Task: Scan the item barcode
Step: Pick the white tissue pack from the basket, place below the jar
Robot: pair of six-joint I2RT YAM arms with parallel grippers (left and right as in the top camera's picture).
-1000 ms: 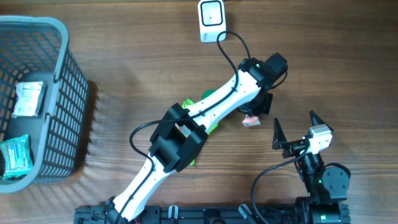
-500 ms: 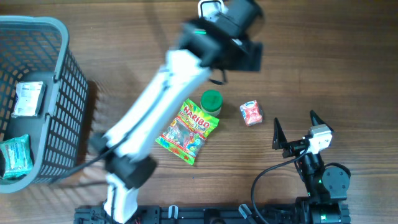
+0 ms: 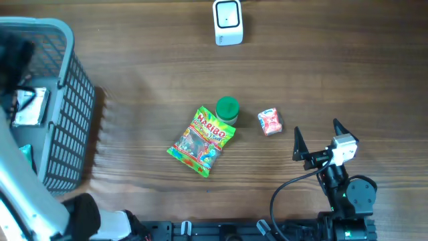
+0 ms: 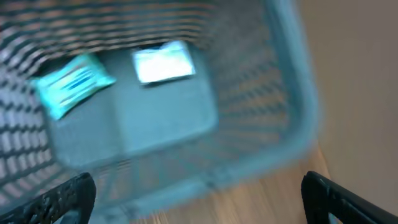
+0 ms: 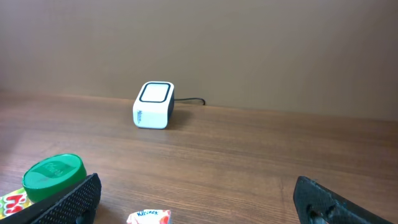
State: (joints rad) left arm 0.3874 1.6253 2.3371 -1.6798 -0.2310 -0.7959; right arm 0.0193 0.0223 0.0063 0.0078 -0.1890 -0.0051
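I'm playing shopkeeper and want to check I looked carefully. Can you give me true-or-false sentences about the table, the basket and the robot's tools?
1. The Haribo bag lies on the table beside the green lid. True.
2. The white scanner sits in the basket. False: it stands on the table, far from the basket.
3. The right tool holds the red packet. False: it is open and empty, and the packet lies on the table.
4. The basket has packets inside. True.
5. The left tool is shut. False: it is open, above the basket.
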